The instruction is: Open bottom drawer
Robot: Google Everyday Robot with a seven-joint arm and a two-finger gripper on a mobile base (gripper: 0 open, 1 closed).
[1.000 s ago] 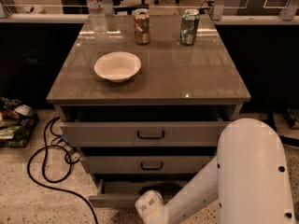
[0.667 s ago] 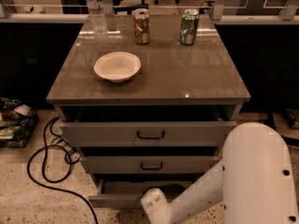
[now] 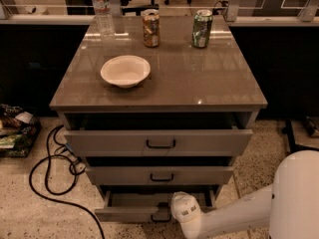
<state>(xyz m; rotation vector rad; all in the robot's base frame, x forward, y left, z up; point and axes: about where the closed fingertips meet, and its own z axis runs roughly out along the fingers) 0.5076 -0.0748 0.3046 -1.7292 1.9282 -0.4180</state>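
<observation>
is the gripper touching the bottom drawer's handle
Cannot tell. In the camera view the gripper sits at the handle of the bottom drawer, but its white wrist hides where they would meet.

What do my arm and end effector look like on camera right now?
The arm is smooth glossy white: a bulky rounded shell at lower right narrowing to a tube. The end effector, at the bottom drawer front beside its black handle, is a rounded white knob with small grey rectangular marks. No cables on it.
</observation>
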